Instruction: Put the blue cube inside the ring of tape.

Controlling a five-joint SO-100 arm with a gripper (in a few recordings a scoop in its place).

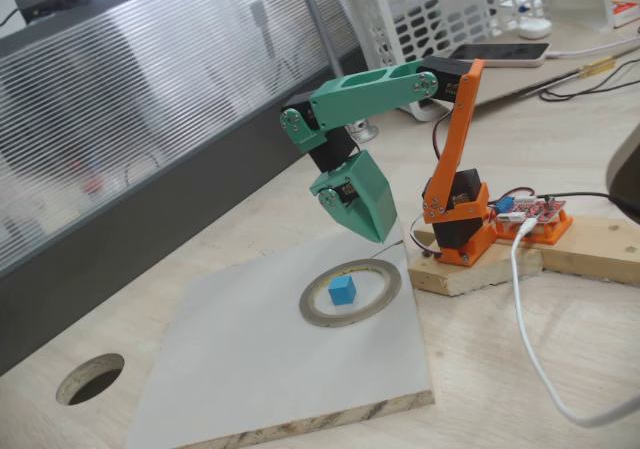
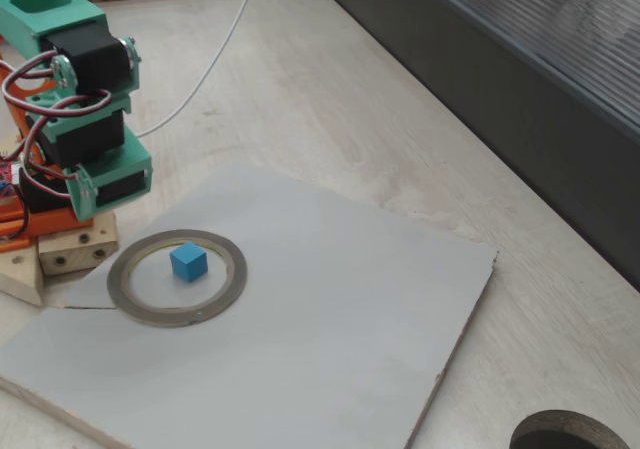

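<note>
Gripper (image 1: 372,224) hangs off the green and orange arm (image 1: 455,119), raised above the board and just behind the ring, touching nothing. Its fingers seem to meet at one point in the fixed view from the front, and though the angle is poor, they are together.

Table (image 1: 560,369) is pale wood, with a round dark hole (image 1: 90,378) cut through it near the board's corner. On the table lies a flat grey-white board (image 2: 330,339). At its edge beside the arm's wooden base (image 1: 470,269) lies the ring (image 1: 350,291), a flat grey-olive band. Inside the ring sits the cube (image 1: 343,289), bright blue, resting flat on the board. In both fixed views bare board shows all round the cube, so it touches no part of the band; in the other fixed view it sits a little off centre, toward the far side of the ring.
</note>
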